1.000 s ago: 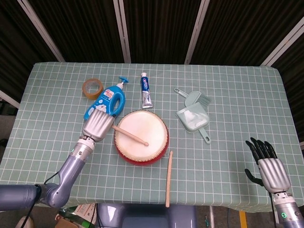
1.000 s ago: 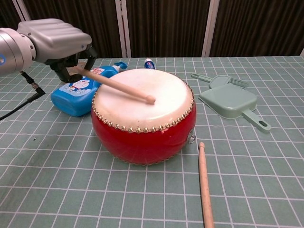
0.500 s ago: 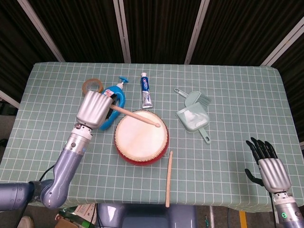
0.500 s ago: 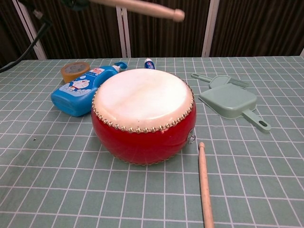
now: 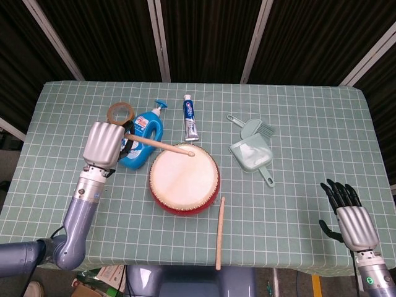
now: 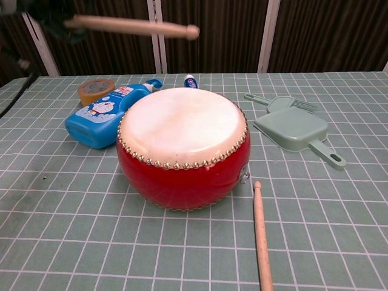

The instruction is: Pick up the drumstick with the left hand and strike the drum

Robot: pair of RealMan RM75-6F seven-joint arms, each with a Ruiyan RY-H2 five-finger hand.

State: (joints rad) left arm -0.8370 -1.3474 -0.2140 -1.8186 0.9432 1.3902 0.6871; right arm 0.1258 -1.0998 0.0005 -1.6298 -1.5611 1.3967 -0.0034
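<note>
A red drum (image 5: 184, 179) (image 6: 183, 145) with a pale skin stands mid-table. My left hand (image 5: 104, 144) is raised to its left and grips a wooden drumstick (image 5: 161, 146) (image 6: 133, 26), whose tip hangs high over the drum's far edge, clear of the skin. In the chest view only a dark blur of that hand (image 6: 51, 13) shows at the top left corner. A second drumstick (image 5: 219, 232) (image 6: 261, 236) lies on the cloth to the drum's right. My right hand (image 5: 349, 216) hangs at the table's front right corner with its fingers apart, holding nothing.
A blue detergent bottle (image 5: 142, 133) (image 6: 103, 112) and a tape roll (image 5: 120, 113) (image 6: 96, 90) lie left of the drum. A toothpaste tube (image 5: 190, 117) lies behind it. A green dustpan with brush (image 5: 252, 150) (image 6: 294, 127) sits to the right.
The left hand lifted the drumstick off the drum skin a second ago and has since drawn it back leftward, the tip staying raised above the drum.
</note>
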